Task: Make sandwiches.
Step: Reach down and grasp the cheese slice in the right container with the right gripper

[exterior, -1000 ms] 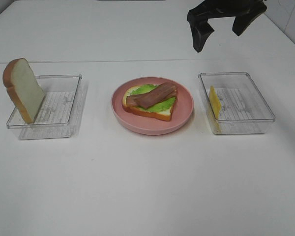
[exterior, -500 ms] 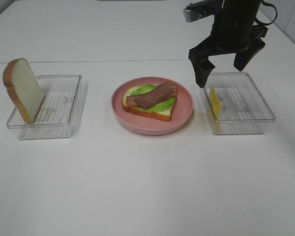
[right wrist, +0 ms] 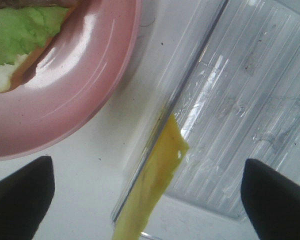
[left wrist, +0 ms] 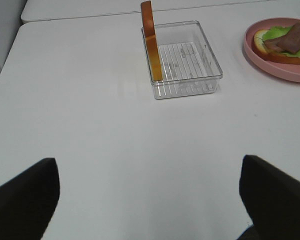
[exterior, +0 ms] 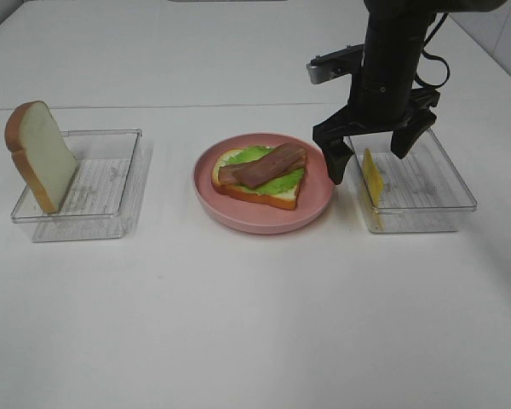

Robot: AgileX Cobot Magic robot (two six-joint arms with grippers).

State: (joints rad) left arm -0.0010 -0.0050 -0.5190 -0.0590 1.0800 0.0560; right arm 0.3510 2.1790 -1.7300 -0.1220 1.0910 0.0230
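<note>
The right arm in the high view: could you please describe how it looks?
The right arm is black: a round column ending in a claw with two tapered fingers. A silver-grey block sits on its side; a black cable loops nearby.

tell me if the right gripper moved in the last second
Yes. The right gripper has dropped down to the clear tray, jaws open either side of the cheese slice.
</note>
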